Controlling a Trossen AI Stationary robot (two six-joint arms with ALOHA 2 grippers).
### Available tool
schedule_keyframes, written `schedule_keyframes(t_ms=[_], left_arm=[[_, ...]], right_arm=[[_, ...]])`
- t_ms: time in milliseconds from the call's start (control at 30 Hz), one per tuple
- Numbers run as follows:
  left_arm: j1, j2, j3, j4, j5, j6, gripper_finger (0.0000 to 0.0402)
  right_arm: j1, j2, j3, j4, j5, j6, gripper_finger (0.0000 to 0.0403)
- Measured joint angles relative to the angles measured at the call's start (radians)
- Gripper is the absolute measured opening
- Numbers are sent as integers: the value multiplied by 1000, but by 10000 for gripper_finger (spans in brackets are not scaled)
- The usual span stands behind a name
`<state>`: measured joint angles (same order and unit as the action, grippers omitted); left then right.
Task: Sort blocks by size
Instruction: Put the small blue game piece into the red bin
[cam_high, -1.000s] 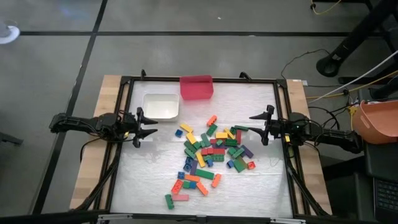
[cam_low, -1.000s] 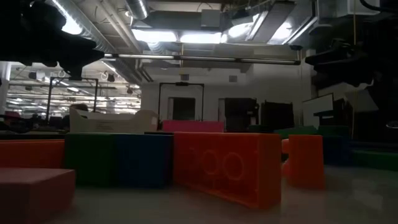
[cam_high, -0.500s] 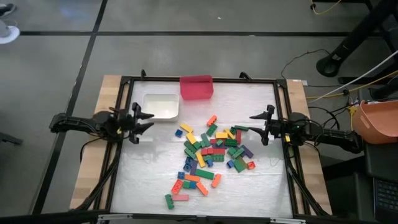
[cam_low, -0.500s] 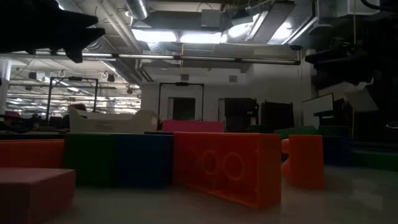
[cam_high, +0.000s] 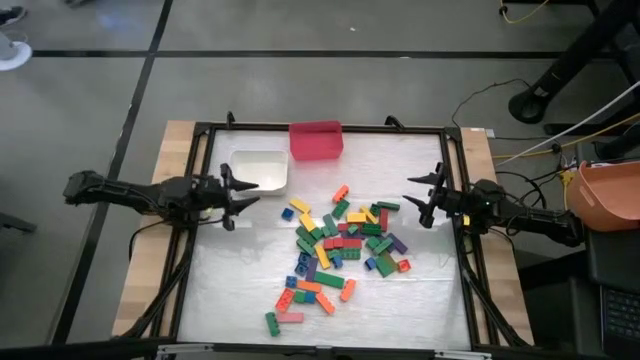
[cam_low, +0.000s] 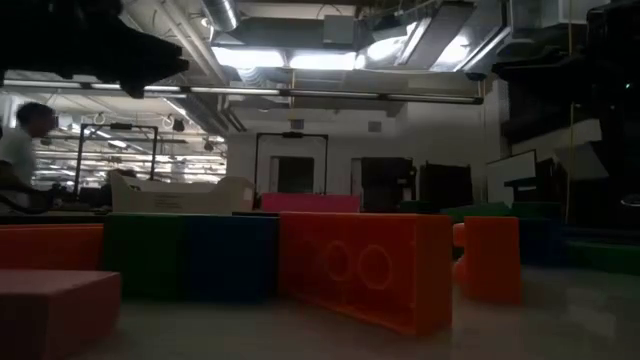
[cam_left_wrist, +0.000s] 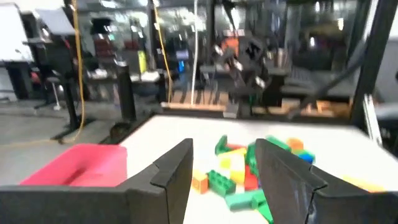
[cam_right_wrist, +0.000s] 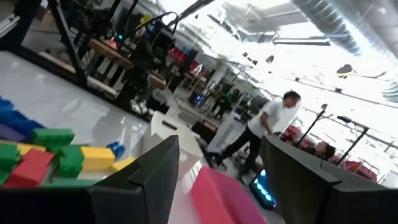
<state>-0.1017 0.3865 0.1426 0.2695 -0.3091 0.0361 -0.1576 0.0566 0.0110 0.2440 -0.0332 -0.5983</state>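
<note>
The blocks (cam_high: 340, 245) lie in a loose many-coloured pile on the white table top, short ones and long bars mixed; the low view shows an orange block (cam_low: 370, 265) close up. My left gripper (cam_high: 245, 194) hovers open at the table's left side, pointing level at the pile, beside the white bin. My right gripper (cam_high: 415, 196) hovers open at the right side, facing the pile. Both wrist views show open fingers with nothing between them, the left gripper (cam_left_wrist: 224, 165) and the right gripper (cam_right_wrist: 217, 171), and the blocks (cam_left_wrist: 242, 168) (cam_right_wrist: 56, 152) beyond.
A white bin (cam_high: 258, 170) and a red bin (cam_high: 316, 140) stand at the table's far edge. A black frame (cam_high: 200, 200) runs round the table. People show in the room beyond: one (cam_right_wrist: 267, 124) and another (cam_low: 20, 140).
My left gripper has risen and gone a little toward the pile, rolling slightly; its dark shape has shifted a little in the low view's upper left. My right gripper has tipped its fingers up a little. Both stay open. The blocks have not moved.
</note>
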Motion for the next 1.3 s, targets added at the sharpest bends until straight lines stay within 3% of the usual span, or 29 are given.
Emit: schedule_keyframes(t_ms=[333,600,1000,1300], left_arm=[[10,461,224,-94,31,95,162],[112,722,391,-263,232,127,162],[260,927,439,-304,388,208,162],[294,1046,439,-313,414,253,162]], right_arm=[[0,0,0,-2,0,-1,225],[0,0,0,-10,0,-1,225],[0,0,0,-16,-2,-2,225],[0,0,0,-19,-3,-2,225]])
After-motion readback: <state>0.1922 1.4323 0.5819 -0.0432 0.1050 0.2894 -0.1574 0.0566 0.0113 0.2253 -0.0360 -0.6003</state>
